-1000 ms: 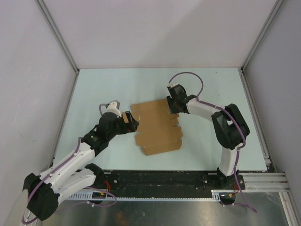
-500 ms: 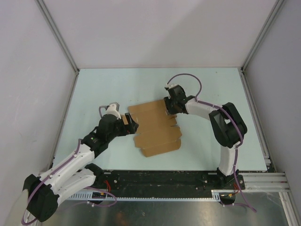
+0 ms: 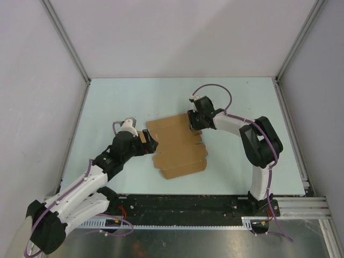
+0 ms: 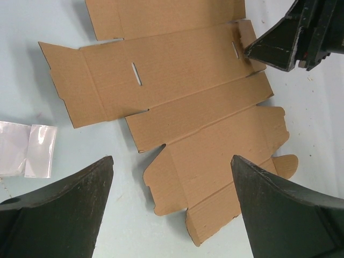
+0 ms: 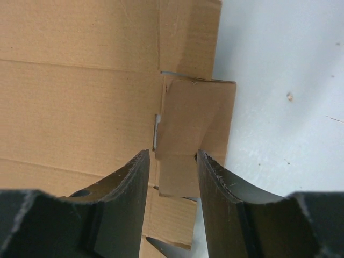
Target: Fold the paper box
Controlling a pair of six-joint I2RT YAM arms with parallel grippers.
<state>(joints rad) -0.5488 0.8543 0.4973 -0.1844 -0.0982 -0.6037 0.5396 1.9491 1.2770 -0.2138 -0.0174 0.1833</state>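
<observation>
1. The paper box (image 3: 177, 145), a flat sheet with many flaps, is lying mid-frame in the top view on the bench (image 3: 242, 102), between the two arms. Compared with a second ago it is sitting slightly further left. Its upper left corner is now reaching closer to the left arm.
2. The left gripper (image 3: 152, 143) is hovering just off the sheet's left edge, at almost the same place in the frame as before. Its jaws are standing wide apart and holding nothing.
3. The right gripper (image 3: 194, 122) is working at the sheet's upper right edge and has edged left with it. Its jaws are standing part-way apart over a small side flap (image 5: 196, 118), with nothing pinched between them. Whether the tips are pressing on the flap is unclear.
4. The right arm is hiding part of that edge in the top view.
5. The left wrist view is cutting off the sheet's top panel at the upper edge. A clear plastic scrap (image 4: 27, 148) is running out of the frame at left.
6. The right wrist view is showing only a few panels around the flap.
</observation>
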